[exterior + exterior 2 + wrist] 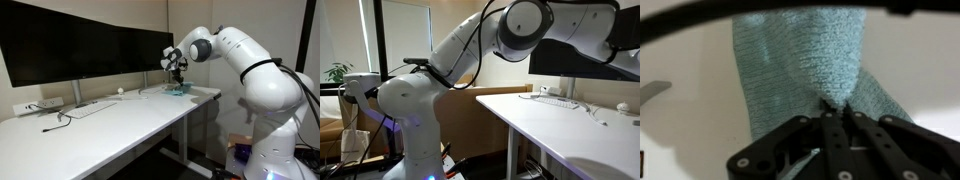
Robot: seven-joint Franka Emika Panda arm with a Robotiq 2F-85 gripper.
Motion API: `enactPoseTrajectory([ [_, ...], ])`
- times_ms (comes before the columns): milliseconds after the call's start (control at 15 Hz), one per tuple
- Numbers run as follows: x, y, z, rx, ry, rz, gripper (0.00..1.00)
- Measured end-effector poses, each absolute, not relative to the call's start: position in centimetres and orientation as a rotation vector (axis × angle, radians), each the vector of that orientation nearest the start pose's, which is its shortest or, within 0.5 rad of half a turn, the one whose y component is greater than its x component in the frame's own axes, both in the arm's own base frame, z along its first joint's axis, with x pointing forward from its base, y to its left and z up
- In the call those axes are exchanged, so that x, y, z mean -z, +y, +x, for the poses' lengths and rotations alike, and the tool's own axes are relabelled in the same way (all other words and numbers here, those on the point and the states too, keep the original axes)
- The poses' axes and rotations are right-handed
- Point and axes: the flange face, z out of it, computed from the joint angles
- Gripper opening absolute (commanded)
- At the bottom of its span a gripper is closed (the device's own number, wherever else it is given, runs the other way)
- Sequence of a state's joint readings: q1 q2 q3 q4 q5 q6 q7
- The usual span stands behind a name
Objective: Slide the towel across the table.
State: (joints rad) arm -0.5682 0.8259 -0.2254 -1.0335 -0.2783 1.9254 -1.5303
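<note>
A teal towel (805, 55) lies on the white table (690, 120) and fills most of the wrist view. My gripper (835, 112) is shut on a pinched fold of the towel, which rises into a ridge between the fingers. In an exterior view the gripper (177, 78) stands over the towel (181, 90) at the table's far end near the right monitor. In the other exterior view the towel and gripper are out of frame.
Two black monitors (85, 45) stand along the back of the table. A keyboard (92, 108), cables and a power strip (40, 105) lie at the left. A small white object (121, 91) sits near the monitor base. The table edge (200, 100) is close to the towel.
</note>
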Motion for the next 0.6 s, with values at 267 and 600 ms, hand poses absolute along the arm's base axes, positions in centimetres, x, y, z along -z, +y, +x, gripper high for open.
enactPoseTrajectory([
  [267, -36.0, -56.1, 55.3, -0.628, -1.371, -3.038, 0.09],
  [600, -34.2, -59.8, 52.7, -0.661, -1.241, -3.045, 0.09],
])
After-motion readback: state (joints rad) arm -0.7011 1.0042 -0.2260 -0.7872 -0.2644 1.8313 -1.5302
